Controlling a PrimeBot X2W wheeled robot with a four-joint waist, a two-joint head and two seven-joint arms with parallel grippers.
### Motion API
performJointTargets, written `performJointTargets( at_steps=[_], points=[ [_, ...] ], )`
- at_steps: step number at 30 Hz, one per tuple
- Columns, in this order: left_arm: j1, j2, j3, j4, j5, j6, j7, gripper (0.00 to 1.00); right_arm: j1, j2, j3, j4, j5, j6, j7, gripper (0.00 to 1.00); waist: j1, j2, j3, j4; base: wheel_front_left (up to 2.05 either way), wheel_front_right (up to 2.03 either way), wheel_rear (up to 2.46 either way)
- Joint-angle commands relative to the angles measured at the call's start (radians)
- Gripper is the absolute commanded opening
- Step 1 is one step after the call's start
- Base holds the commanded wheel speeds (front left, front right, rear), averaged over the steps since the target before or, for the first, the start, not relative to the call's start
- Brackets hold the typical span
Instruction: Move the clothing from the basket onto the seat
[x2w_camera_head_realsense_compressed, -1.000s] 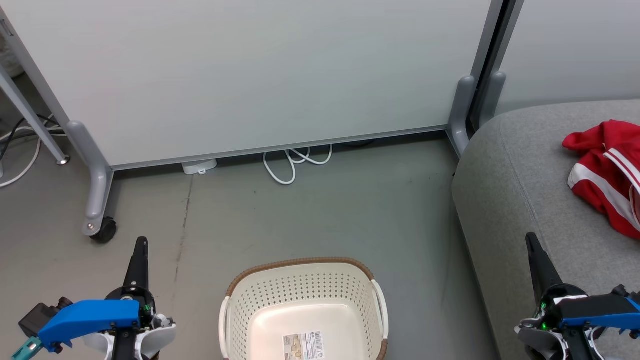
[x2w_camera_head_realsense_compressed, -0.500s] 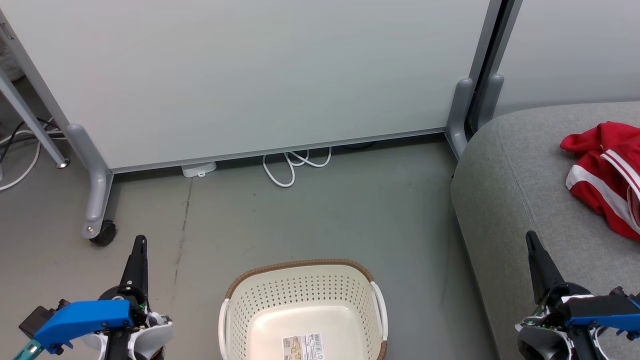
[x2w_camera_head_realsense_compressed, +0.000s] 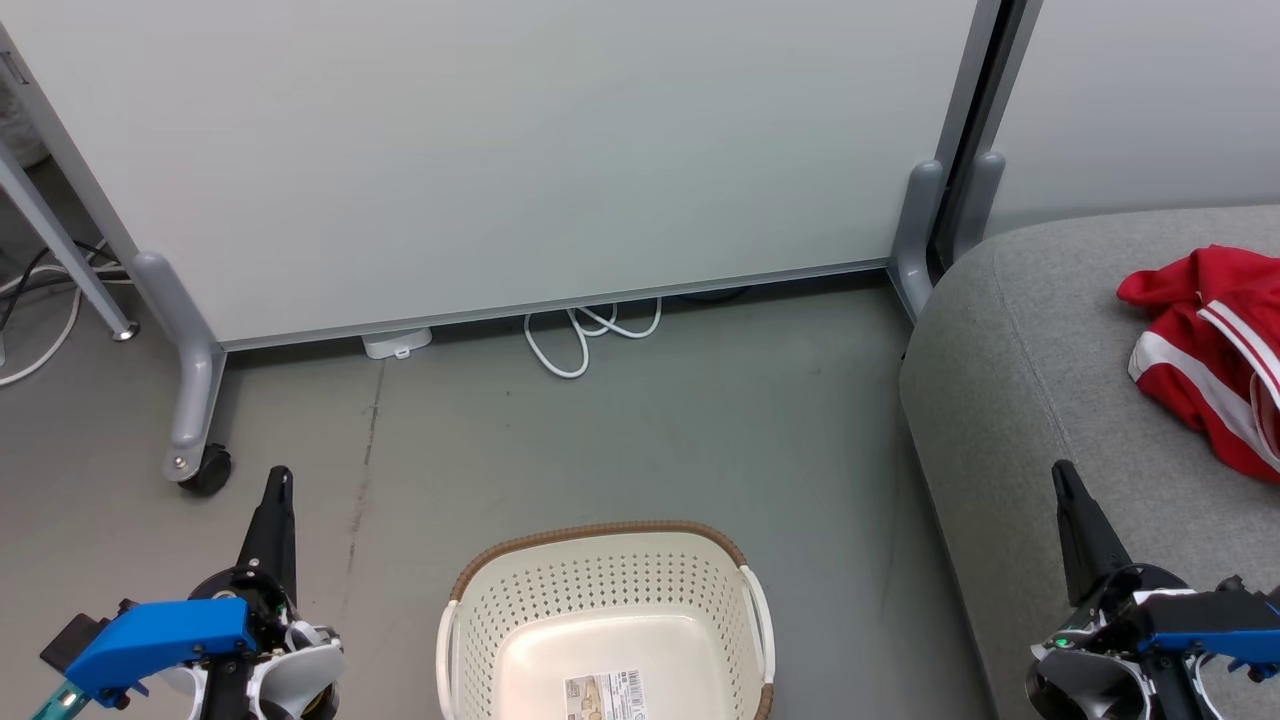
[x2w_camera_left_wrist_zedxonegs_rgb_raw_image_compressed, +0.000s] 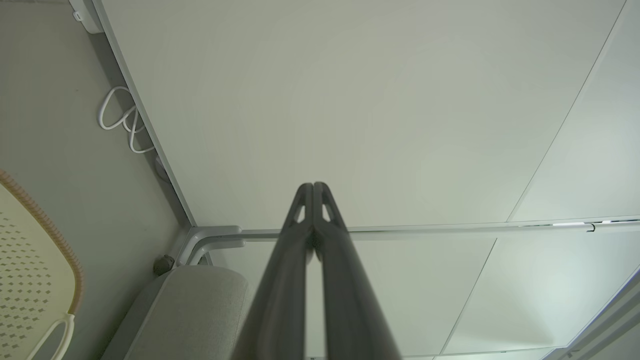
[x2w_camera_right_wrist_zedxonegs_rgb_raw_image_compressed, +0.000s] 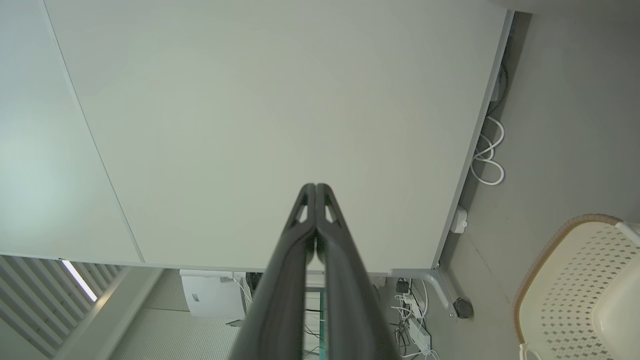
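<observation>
Clothing (x2w_camera_head_realsense_compressed: 1205, 355) lies on the seat (x2w_camera_head_realsense_compressed: 1010, 400), ahead and to the right of our right pincer (x2w_camera_head_realsense_compressed: 1062, 472) — the nearer arm. We see the basket (x2w_camera_head_realsense_compressed: 600, 583) between our arms, bare inside. Right pincer and left pincer (x2w_camera_head_realsense_compressed: 279, 478) are both clenched — empty.

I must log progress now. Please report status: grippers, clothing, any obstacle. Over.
Left gripper shut, empty. Right gripper shut, empty. Red clothing lies on seat; basket, visible part, holds none. No obstacle seen between basket and seat.
</observation>
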Motion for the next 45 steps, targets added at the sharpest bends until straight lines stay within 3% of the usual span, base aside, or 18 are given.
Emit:
performJointTargets(
  at_steps=[1, 45],
  points=[
    [-0.01, 0.002, 0.002, -0.003, -0.002, -0.004, 0.004, 0.0, -0.014, -0.003, -0.002, -0.003, 0.002, 0.0, 0.003, 0.0, 0.0, 0.0, 0.0, 0.0, 0.0, 0.0, 0.0],
    [-0.009, 0.002, 0.002, -0.004, -0.002, -0.004, 0.003, 0.0, -0.014, -0.003, -0.001, -0.003, 0.003, 0.0, 0.003, 0.0, 0.0, 0.0, 0.0, 0.0, 0.0, 0.0, 0.0]
  ],
)
